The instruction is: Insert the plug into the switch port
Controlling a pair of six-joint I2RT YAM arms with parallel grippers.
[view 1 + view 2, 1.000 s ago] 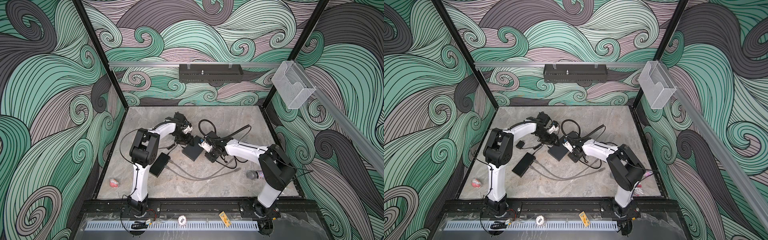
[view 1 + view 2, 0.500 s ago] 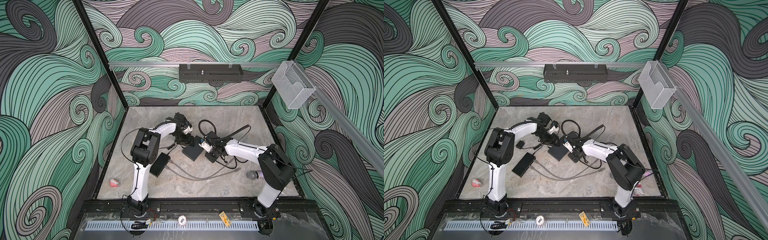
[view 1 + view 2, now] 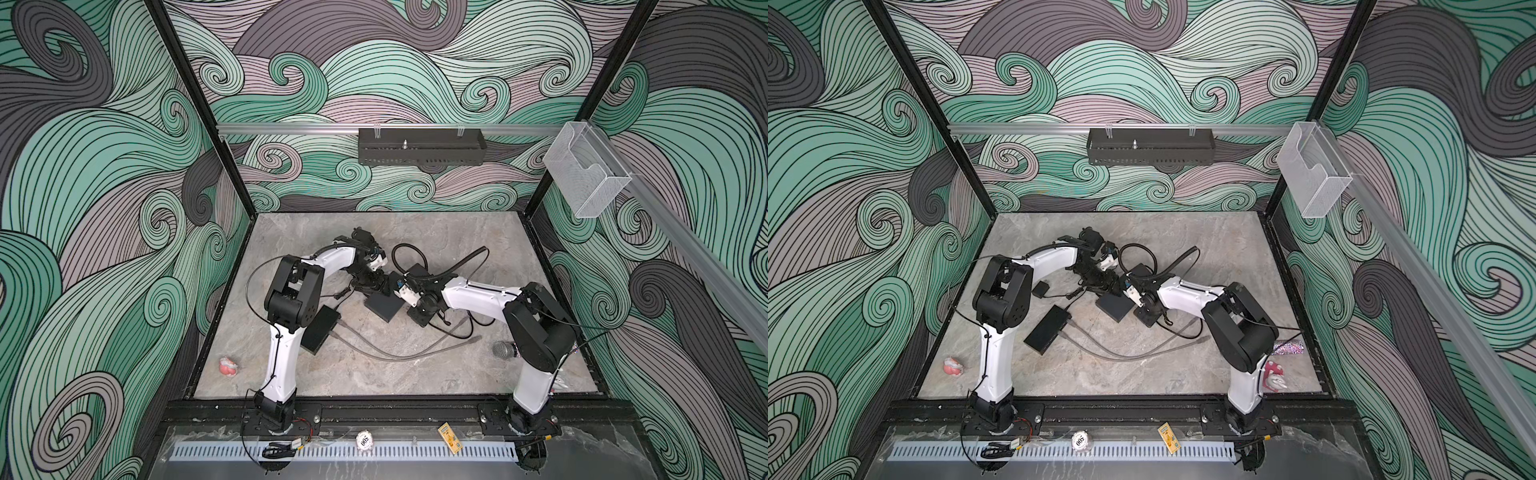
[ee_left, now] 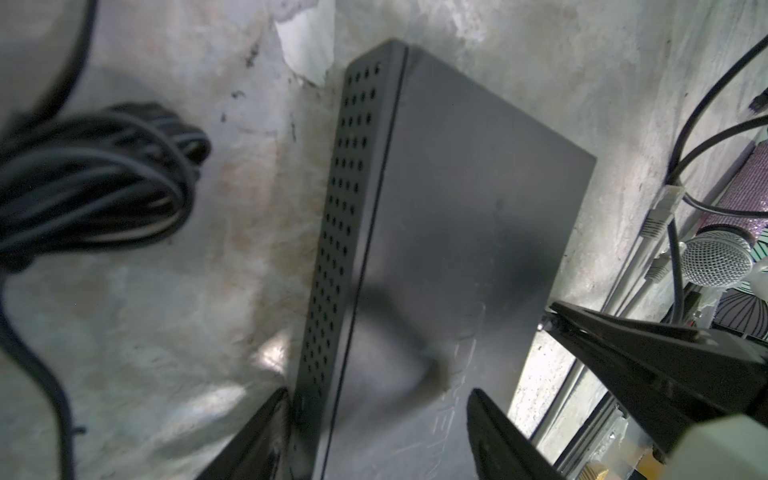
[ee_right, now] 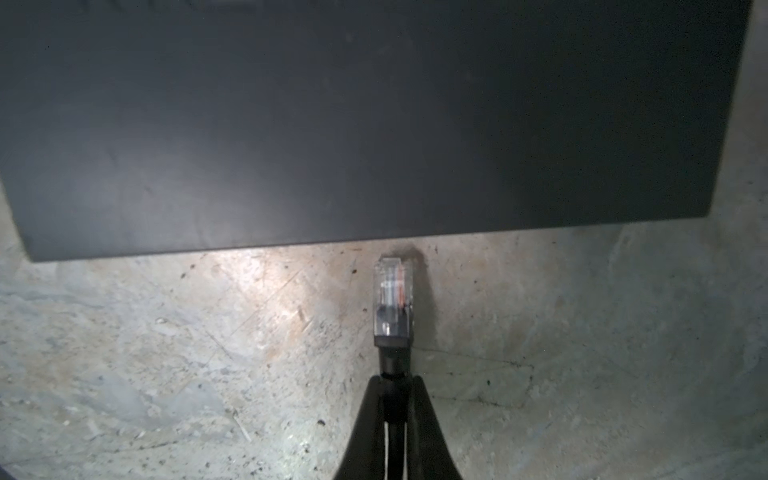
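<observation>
Mid-frame in both top views, the right gripper (image 5: 395, 386) clenched the Ethernet plug (image 5: 392, 299) by its boot, tip just short of the network switch (image 5: 374, 124), while the left gripper (image 4: 378, 436), fingers spread, straddled its edge, apparently steadying it.

I saw the dark switch (image 4: 457, 208) lying flat on the grey table (image 4: 166, 311). My left gripper (image 4: 378, 392) stood wide, with one finger (image 4: 257, 436) by the switch's side with the little holes and the other over its top. A bunch of black cable (image 4: 104, 174) lay near that holed side. A microphone (image 4: 715, 257) lay past the switch's other side.
</observation>
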